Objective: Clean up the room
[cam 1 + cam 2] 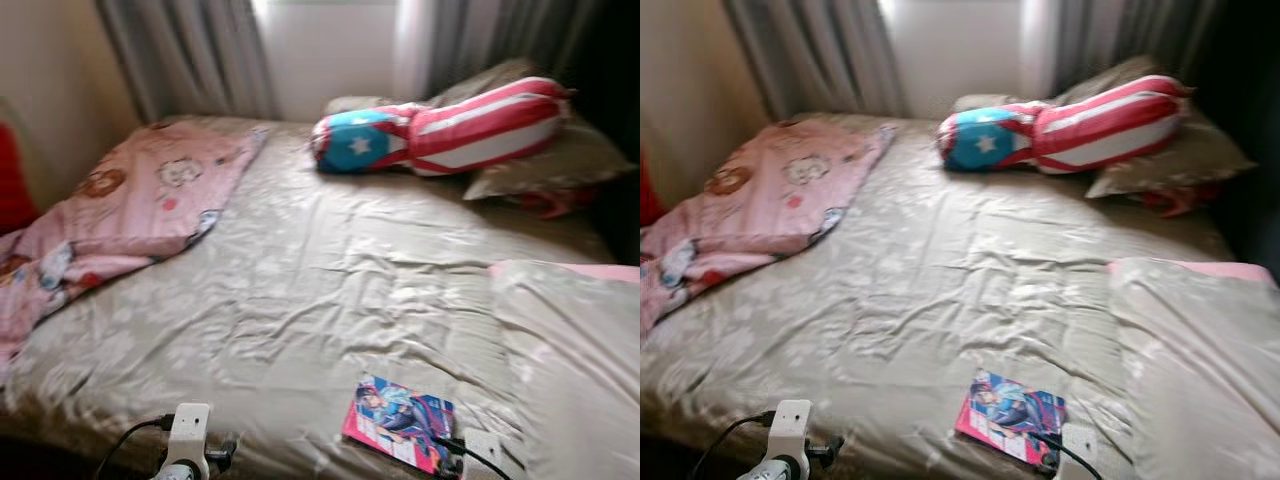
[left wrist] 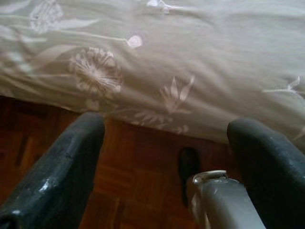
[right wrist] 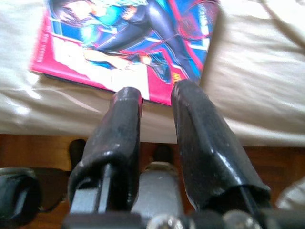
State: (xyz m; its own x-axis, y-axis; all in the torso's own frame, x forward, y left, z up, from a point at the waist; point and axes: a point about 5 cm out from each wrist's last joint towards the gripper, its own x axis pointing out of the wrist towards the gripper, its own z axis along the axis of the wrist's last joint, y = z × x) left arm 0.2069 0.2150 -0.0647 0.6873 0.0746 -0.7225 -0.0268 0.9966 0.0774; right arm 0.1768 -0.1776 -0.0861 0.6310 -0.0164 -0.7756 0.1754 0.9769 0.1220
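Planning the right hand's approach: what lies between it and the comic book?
Nothing: right wrist view shows the right hand at the comic book edge, on the bedsheet.

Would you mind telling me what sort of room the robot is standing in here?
Most likely a bedroom: a bed with a beige floral sheet, a pink cartoon blanket, a striped bolster pillow and curtains behind. A comic book lies near the bed's edge.
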